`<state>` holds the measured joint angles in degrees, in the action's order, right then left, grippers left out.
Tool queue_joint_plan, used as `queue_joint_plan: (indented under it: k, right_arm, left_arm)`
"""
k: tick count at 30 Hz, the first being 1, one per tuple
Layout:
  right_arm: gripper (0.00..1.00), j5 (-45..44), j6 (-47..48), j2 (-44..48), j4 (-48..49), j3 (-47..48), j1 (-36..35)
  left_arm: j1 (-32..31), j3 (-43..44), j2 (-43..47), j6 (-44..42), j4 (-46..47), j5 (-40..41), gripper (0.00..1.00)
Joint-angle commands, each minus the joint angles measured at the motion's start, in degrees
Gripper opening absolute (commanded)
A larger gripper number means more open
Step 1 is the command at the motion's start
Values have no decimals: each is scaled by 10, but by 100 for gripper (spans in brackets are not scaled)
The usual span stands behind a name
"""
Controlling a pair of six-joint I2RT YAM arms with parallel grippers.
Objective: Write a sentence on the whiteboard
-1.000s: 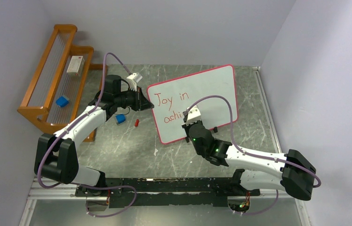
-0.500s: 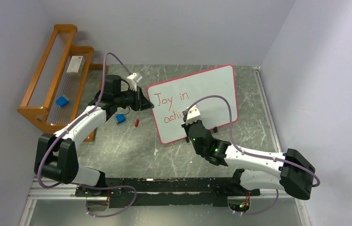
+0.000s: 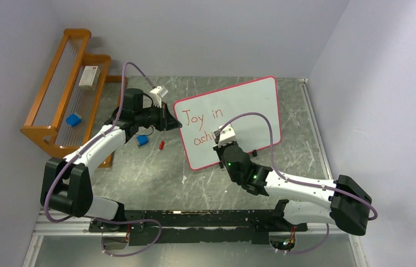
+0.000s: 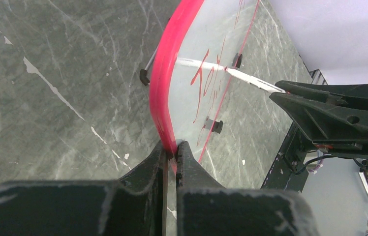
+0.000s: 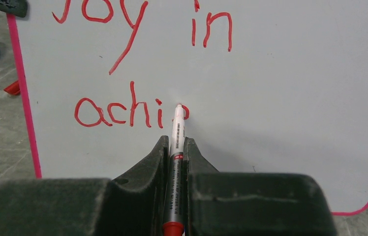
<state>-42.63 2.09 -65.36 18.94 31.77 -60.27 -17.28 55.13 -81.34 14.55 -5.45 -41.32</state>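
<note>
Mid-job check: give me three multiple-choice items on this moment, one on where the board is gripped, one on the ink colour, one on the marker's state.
1. Where do the jaws of the left gripper clamp the whiteboard?
A. on its pink left rim
B. on a black foot
C. on its far right corner

2. What colour is the writing?
A. blue
B. black
C. red

3. How is the marker?
A. lying loose, unheld
B. clamped in the right gripper, tip at the board
C. held by the left arm

Answers:
1 A: the left wrist view shows the jaws shut on the pink rim.
2 C: "Joy in achi" is in red strokes.
3 B: the right wrist view shows the jaws shut on it, its tip at the board just after "achi".
</note>
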Motion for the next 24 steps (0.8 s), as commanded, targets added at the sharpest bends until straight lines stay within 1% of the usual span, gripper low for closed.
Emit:
queue_joint_plan:
  k: [1,12,17,24]
  right_arm:
    - [0,23,-5,-9,-1,15,6]
    - [0,29,-20,1,-52,14,6]
    - [0,30,-44,7,-74,10,5]
    - [0,26,-52,13,-89,5,5]
  left_arm:
    - [-7,-1,-23,-35,-31,53,5]
    - [-7,-1,-22,-35,-31,54,5]
    - [-7,-1,-23,-35,-31,54,5]
    - [-7,-1,-24,-35,-31,55,5]
